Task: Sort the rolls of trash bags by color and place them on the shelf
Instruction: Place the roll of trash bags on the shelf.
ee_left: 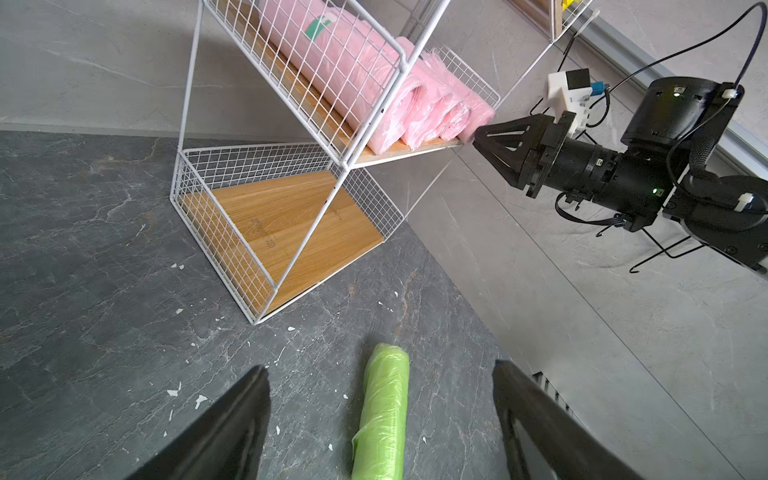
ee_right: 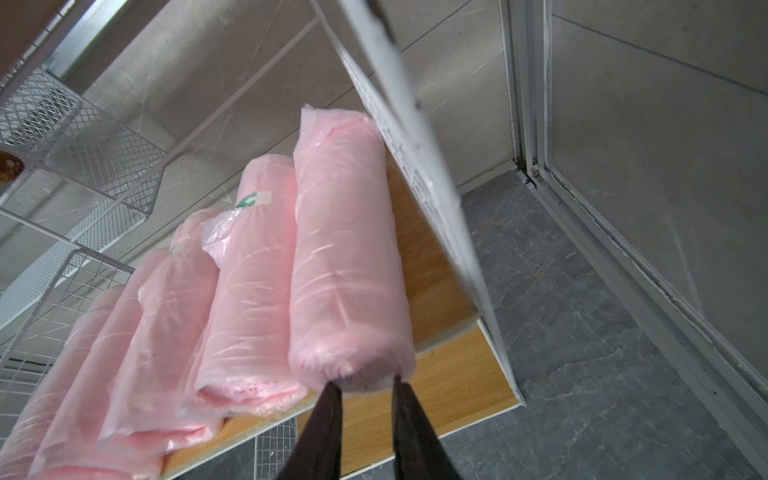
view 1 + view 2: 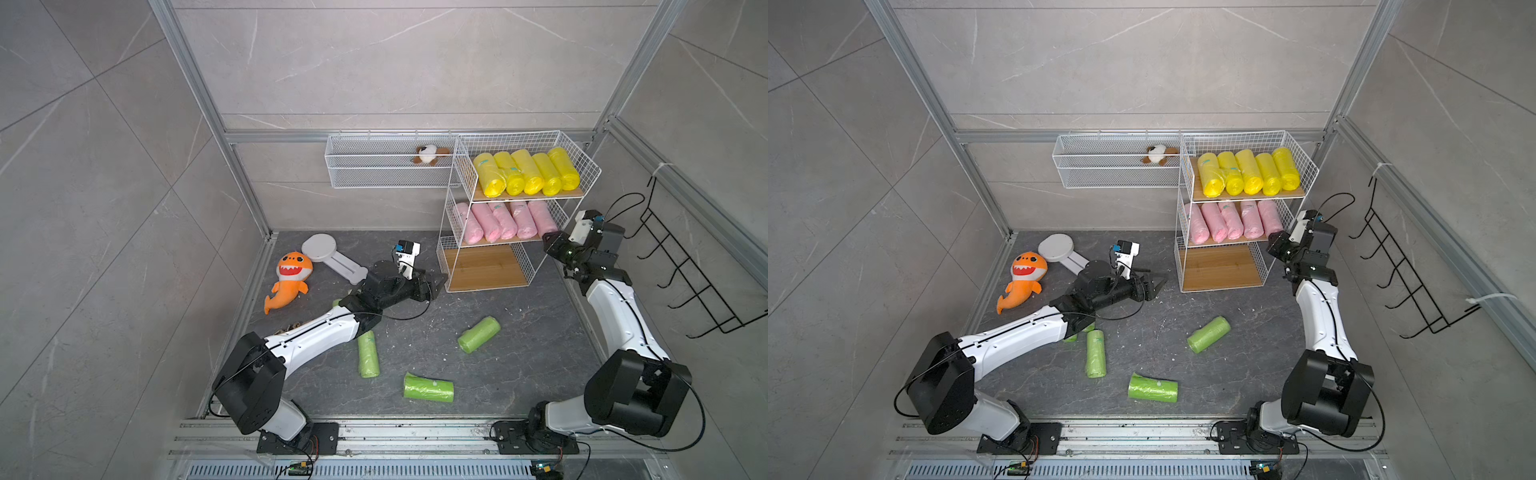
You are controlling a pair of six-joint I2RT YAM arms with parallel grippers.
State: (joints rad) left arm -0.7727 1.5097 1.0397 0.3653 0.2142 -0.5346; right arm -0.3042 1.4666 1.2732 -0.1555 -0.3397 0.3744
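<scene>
The shelf (image 3: 453,232) stands at the back right. Several yellow rolls (image 3: 528,172) fill its top tier, several pink rolls (image 3: 505,220) the middle tier, and the bottom board (image 3: 486,266) is bare. Three green rolls lie on the floor (image 3: 478,334) (image 3: 368,355) (image 3: 428,387); another green roll (image 3: 1071,336) peeks from under my left arm. My right gripper (image 2: 365,380) is partly shut, its tips touching the near end of the rightmost pink roll (image 2: 345,257). My left gripper (image 1: 380,365) hangs open above the floor by the shelf's foot, a green roll (image 1: 382,415) showing between its fingers.
An orange shark plush (image 3: 289,278) and a white round-headed object (image 3: 328,253) lie at the back left of the floor. A long white wire basket (image 3: 386,166) on the back wall holds a small plush (image 3: 430,154). A black hook rack (image 3: 690,274) hangs on the right wall.
</scene>
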